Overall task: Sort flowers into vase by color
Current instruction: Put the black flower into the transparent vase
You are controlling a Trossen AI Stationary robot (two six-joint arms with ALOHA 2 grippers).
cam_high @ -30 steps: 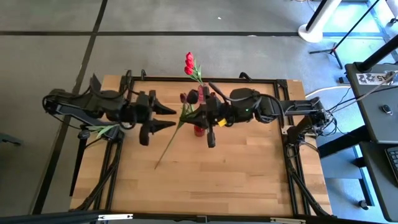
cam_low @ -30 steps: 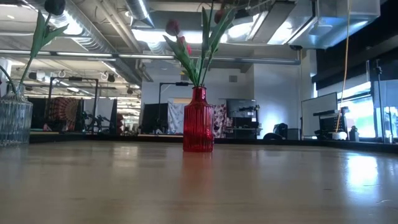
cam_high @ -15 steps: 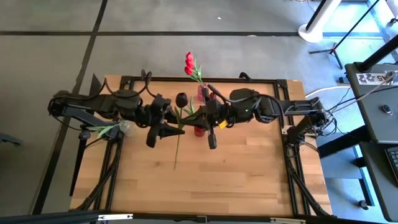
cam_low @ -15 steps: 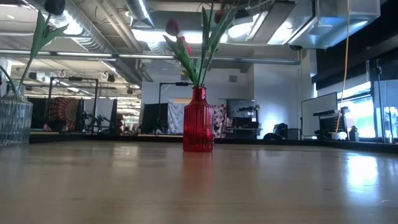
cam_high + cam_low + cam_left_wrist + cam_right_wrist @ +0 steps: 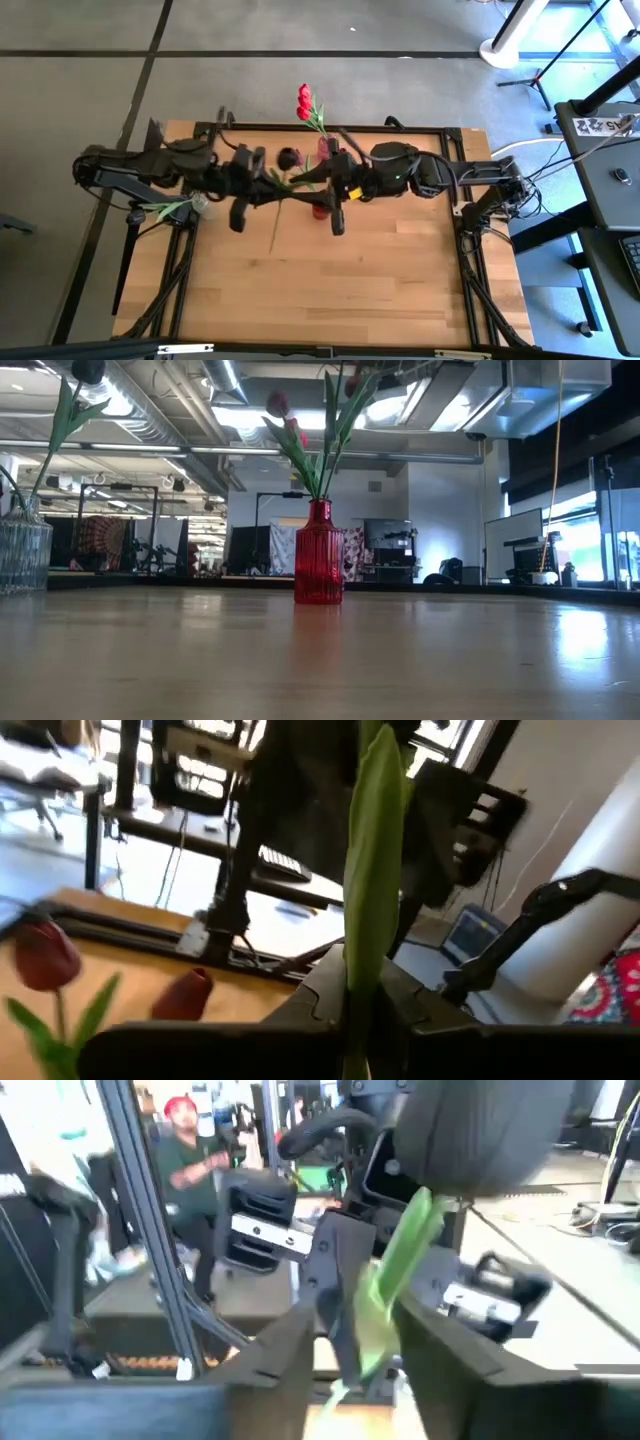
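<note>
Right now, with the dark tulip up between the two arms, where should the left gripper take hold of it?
On the leafy part of the stem below the head, coming from the table's left. In the high view the dark tulip runs head to stem tip toward the table's front, so the left gripper would meet it crosswise.

Green flower leaf (image 5: 395, 1285), blurred, slanting from 1 o'clock down toward 7 o'clock, in front of dark arm parts of the left arm (image 5: 330, 1270). At 10 o'clock in the room behind, person (image 5: 195, 1175) in green top and red headwear, beside dark frame bars (image 5: 150, 1210).
</note>
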